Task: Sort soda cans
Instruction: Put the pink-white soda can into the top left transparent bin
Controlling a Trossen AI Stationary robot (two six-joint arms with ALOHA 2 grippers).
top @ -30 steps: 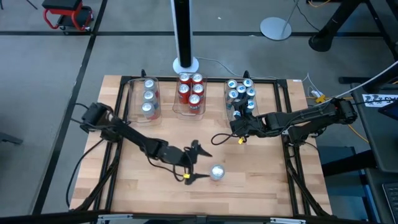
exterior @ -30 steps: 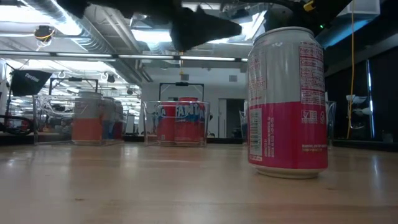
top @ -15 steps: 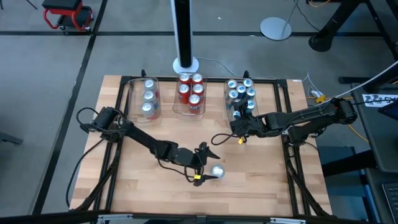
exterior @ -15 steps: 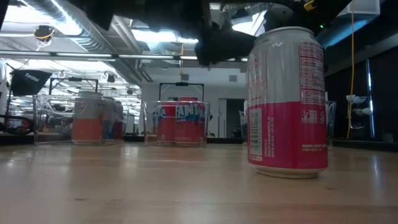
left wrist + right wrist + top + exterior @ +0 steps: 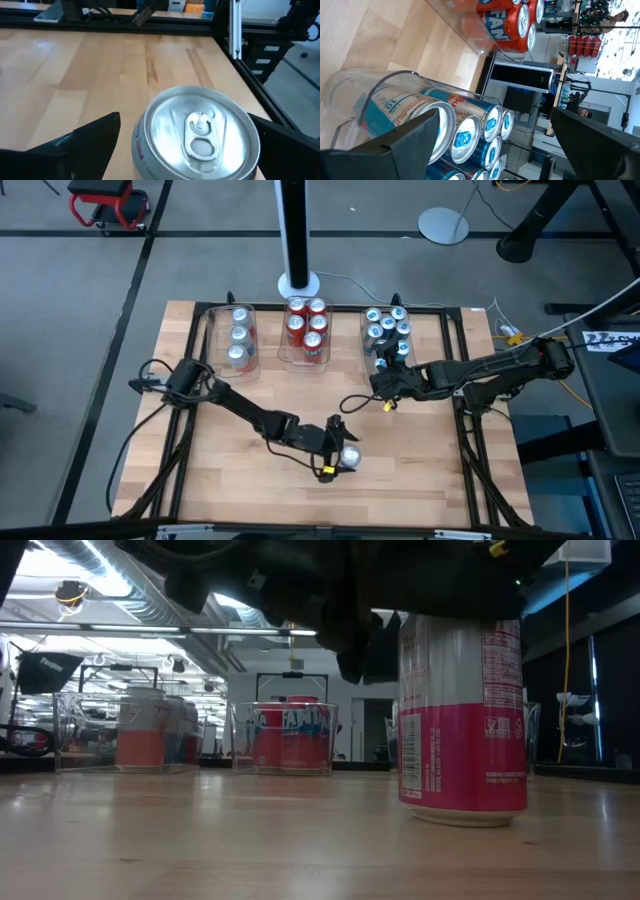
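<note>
Left wrist view puts our left tool (image 5: 187,150), fingers apart, astride the lone can (image 5: 197,132); we should centre, lower, then squeeze; right tool (image 5: 383,387) waits spread by the blue cans (image 5: 387,328).

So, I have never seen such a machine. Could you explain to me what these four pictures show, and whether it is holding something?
It is a robot with two dark arms at a wooden table, each ending in a two-finger gripper. One picture looks straight down, one looks level across the tabletop, and two come from cameras on the wrists.

At the far edge stand three clear trays: silver-grey cans, red cans and blue cans. One loose can, silver above and pink below, stands alone near the front.

The left gripper is open, with one finger on each side of that can's top, but not closed on it. The right gripper waits, open, beside the blue cans' tray. Nothing is held.
</note>
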